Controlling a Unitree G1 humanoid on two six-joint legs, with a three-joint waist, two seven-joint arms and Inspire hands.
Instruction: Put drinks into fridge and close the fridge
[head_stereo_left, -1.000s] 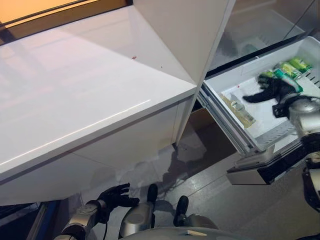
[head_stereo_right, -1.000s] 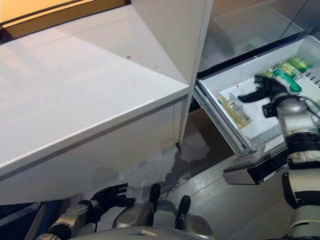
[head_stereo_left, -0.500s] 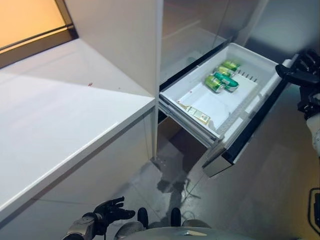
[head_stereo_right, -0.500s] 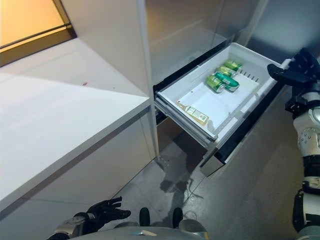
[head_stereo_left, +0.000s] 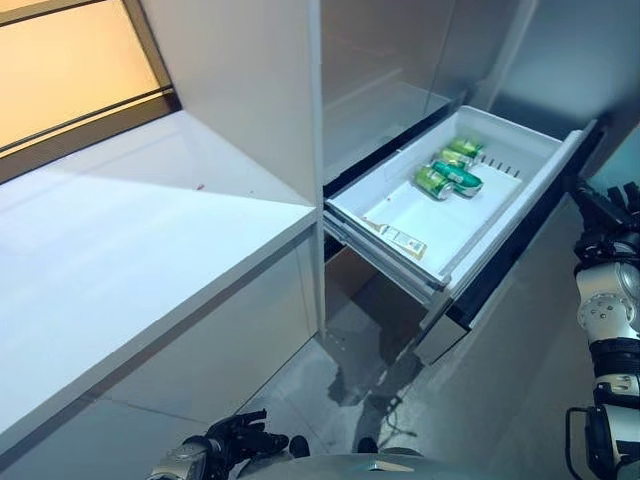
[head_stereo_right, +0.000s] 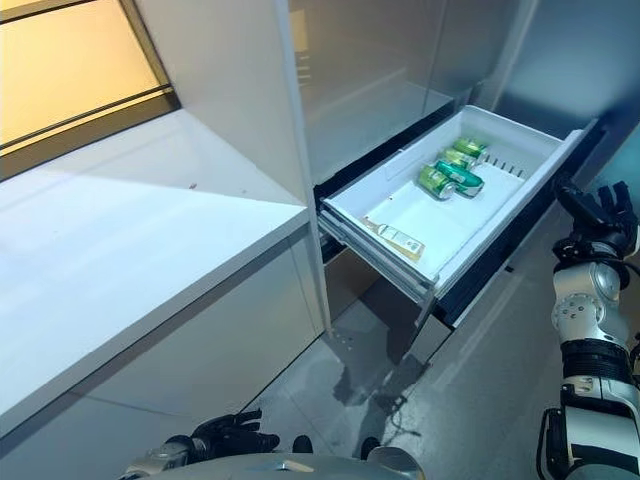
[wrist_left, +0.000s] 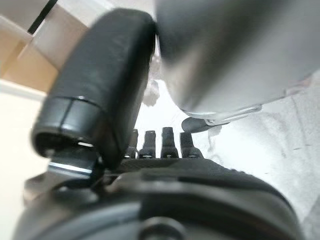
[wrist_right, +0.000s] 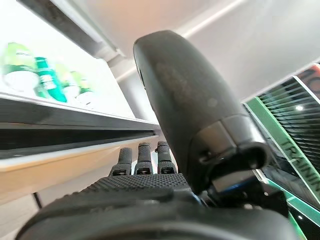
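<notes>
Right hand (head_stereo_right: 600, 212) now out of freezer drawer (head_stereo_right: 500, 215), empty, fingers straight & spread, hanging just beside drawer's front panel at its right end; a sec ago was inside, over the cans. Whole view also swung since then, so camera moved, not the furniture. Green drink cans (head_stereo_left: 447, 172) left lying on their sides in a cluster at back of drawer, w/ a flat packet (head_stereo_left: 405, 240) nearer front edge. Means: drinks prob. in, only closing left; drawer fully pulled out. Cans well apart from right hand, across drawer wall. Left hand (head_stereo_left: 240, 446) beside my legs, in front of white bench (head_stereo_left: 120, 260), fingers relaxed, holding nothing.
</notes>
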